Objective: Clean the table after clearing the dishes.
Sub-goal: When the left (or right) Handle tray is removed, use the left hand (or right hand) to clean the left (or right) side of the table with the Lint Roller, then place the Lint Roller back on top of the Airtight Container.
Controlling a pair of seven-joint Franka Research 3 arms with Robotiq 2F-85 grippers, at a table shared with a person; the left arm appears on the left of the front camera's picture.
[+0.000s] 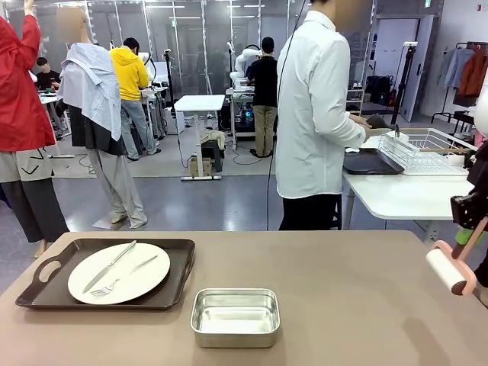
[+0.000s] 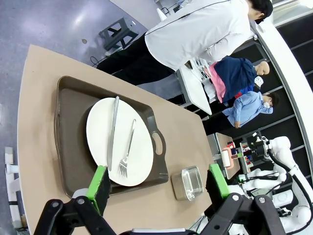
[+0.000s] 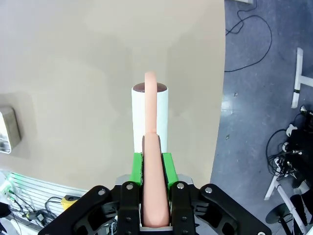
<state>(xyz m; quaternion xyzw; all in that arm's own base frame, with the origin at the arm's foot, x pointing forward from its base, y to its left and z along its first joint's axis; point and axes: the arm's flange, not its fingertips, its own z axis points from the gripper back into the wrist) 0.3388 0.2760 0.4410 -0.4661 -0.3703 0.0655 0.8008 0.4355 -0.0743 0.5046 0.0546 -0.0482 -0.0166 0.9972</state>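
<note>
One of the dishes, a white plate [image 1: 119, 272] with a steel knife [image 1: 111, 265] and fork [image 1: 122, 279], lies on a dark brown tray [image 1: 47, 287] at the left of the taupe table [image 1: 343, 305]. In the left wrist view my left gripper [image 2: 157, 183] hangs open off to the side of that tray [image 2: 73, 147] and plate [image 2: 120, 142], its green pads [image 2: 100, 180] wide apart. At the table's right edge my right gripper [image 1: 467, 232] is shut on the pink handle of a lint roller [image 1: 448, 273]. Its white roll [image 3: 150, 112] is held well above the tabletop [image 3: 73, 73].
A small steel pan [image 1: 235, 316] stands at the front middle of the table. Beyond the far edge a person in a white shirt [image 1: 313, 114] faces a white table [image 1: 404, 194] that holds a wire rack [image 1: 427, 150] and a dark tray [image 1: 371, 162].
</note>
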